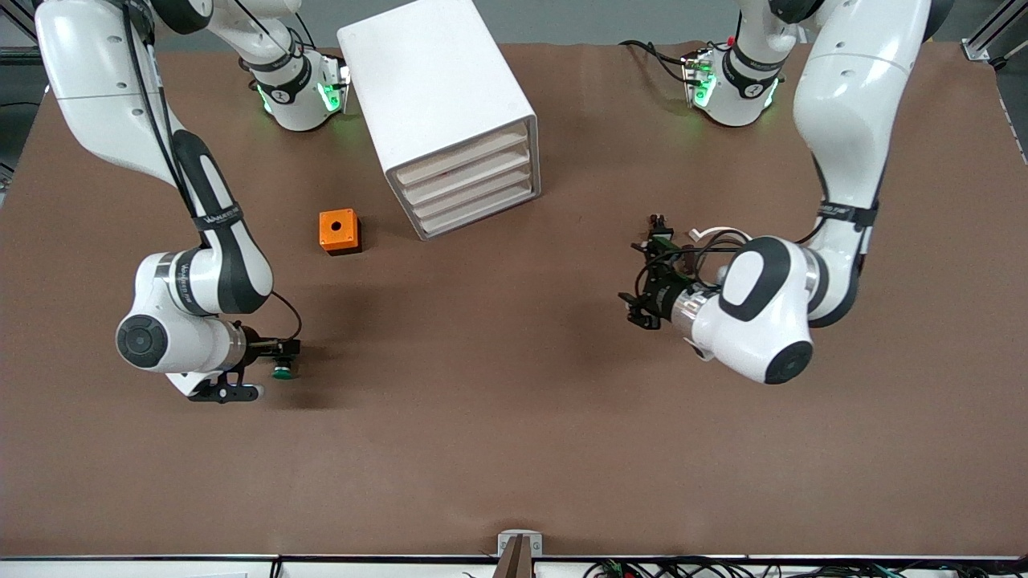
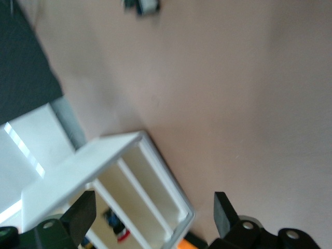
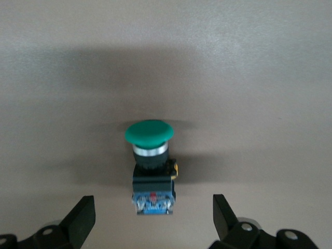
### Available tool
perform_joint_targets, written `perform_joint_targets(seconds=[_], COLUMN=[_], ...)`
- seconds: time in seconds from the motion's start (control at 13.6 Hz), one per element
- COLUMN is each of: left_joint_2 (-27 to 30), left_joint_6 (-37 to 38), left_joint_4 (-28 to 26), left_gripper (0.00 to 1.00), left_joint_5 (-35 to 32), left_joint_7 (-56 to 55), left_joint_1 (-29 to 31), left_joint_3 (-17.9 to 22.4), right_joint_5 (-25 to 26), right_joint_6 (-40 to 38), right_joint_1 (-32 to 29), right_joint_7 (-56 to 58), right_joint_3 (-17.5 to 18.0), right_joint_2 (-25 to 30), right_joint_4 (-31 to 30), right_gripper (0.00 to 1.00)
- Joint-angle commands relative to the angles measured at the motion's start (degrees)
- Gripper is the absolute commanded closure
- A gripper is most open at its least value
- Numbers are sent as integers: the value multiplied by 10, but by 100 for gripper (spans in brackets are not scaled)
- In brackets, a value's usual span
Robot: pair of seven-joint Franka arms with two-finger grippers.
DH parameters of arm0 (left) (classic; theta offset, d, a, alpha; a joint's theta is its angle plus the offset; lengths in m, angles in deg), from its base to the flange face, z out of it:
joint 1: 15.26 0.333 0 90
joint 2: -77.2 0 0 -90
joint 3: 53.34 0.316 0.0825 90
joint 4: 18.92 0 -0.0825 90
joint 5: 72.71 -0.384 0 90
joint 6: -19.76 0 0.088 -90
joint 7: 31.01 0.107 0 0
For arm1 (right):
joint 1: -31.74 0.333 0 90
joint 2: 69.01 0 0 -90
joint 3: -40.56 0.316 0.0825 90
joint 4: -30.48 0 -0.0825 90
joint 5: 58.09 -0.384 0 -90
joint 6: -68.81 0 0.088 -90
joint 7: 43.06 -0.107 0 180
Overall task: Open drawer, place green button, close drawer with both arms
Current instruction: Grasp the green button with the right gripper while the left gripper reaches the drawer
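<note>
Front: right hand (image 1: 269, 371) low at the button (image 1: 282, 372) on the counter (image 1: 514, 449), toward the right arm's end; left hand (image 1: 646, 277) over bare counter | left wrist: fingers (image 2: 224, 210) spread, cabinet (image 2: 104, 181) below | right wrist: fingers (image 3: 83, 215) spread beside the lying button (image 3: 151, 161), not touching.

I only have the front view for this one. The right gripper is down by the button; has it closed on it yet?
Observer: No. The right wrist view shows the right gripper open, with the button between its fingers and touching neither.
Operator: What does the button look like under the green cap?
Observer: A silver ring, a black body, then a blue base, which is the end toward the gripper.
Operator: And the left gripper, open or shut?
Observer: Open. In the left wrist view the left gripper has its fingers spread and faces the cabinet.
</note>
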Motion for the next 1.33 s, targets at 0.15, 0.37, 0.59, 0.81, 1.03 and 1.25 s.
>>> perform_joint_targets(seconds=[0.15, 0.37, 0.59, 0.81, 1.03, 1.25], left_joint_2=[-36, -57, -93, -121, -136, -136], left_joint_6=[10, 10, 10, 10, -3, -13], left_joint_4=[17, 17, 17, 17, 18, 19], left_gripper=[0, 0, 0, 0, 0, 0], left_joint_5=[93, 105, 108, 112, 126, 146], left_joint_7=[-90, -102, -145, -182, -215, -223], left_joint_1=[-39, -71, -118, -130, -159, -180], left_joint_3=[3, 3, 3, 4, 4, 4], right_joint_5=[8, 8, 10, 12, 24, 33], right_joint_6=[53, 55, 54, 53, 52, 53], right_joint_1=[4, 9, 12, 16, 18, 19], right_joint_7=[3, -3, -3, -1, -1, -2], right_joint_3=[-1, -4, -6, -7, -7, -7], right_joint_2=[-2, -3, -4, -4, -2, 0], right_joint_4=[-29, -36, -46, -47, -47, -45], right_gripper=[0, 0, 0, 0, 32, 60])
